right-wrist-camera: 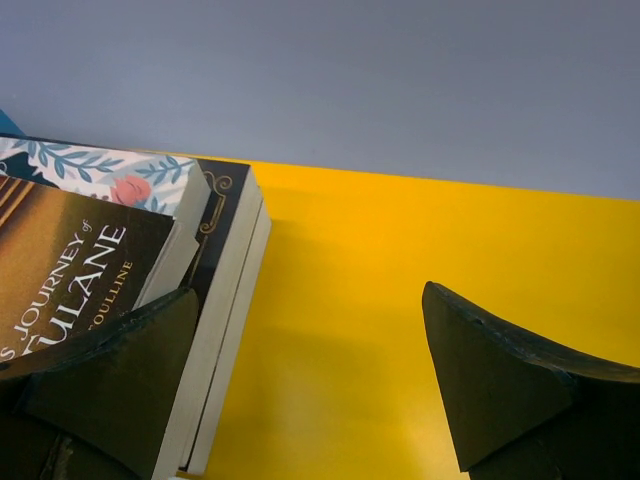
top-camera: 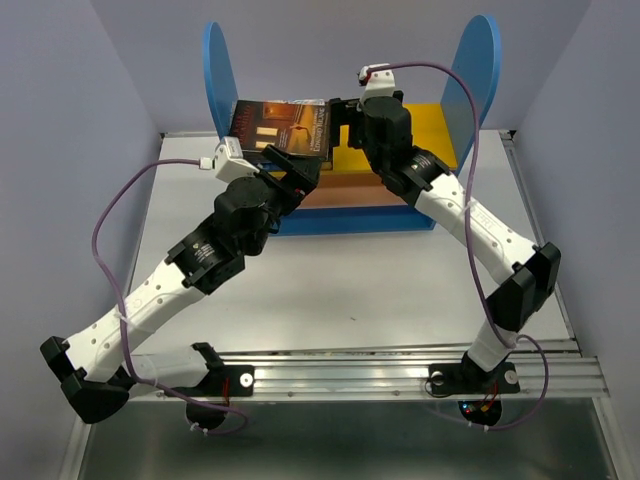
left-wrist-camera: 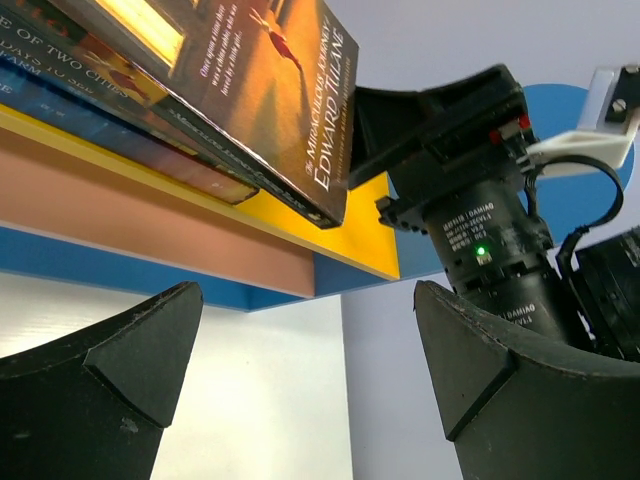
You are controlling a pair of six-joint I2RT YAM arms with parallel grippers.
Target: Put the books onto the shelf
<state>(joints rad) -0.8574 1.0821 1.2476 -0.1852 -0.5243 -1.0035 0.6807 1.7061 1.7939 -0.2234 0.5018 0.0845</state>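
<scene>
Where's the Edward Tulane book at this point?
In the top view, the Edward Tulane book lies on the other books at the left end of the shelf's yellow top board, beside the left blue panel.

- In the left wrist view, the books (left-wrist-camera: 215, 90) above the left pincer (left-wrist-camera: 305, 320) run off the top and left edges. The lower spines show only part-titles.
- In the right wrist view, one finger (right-wrist-camera: 110, 370) of the right pincer (right-wrist-camera: 308, 300) covers the stack's near corner. The top cover's title is cut at the left edge.
- From above, both pincers are hidden under their own wrists. The arms cover part of the shelf (top-camera: 220, 70), and the top book hides the ones below it.
</scene>
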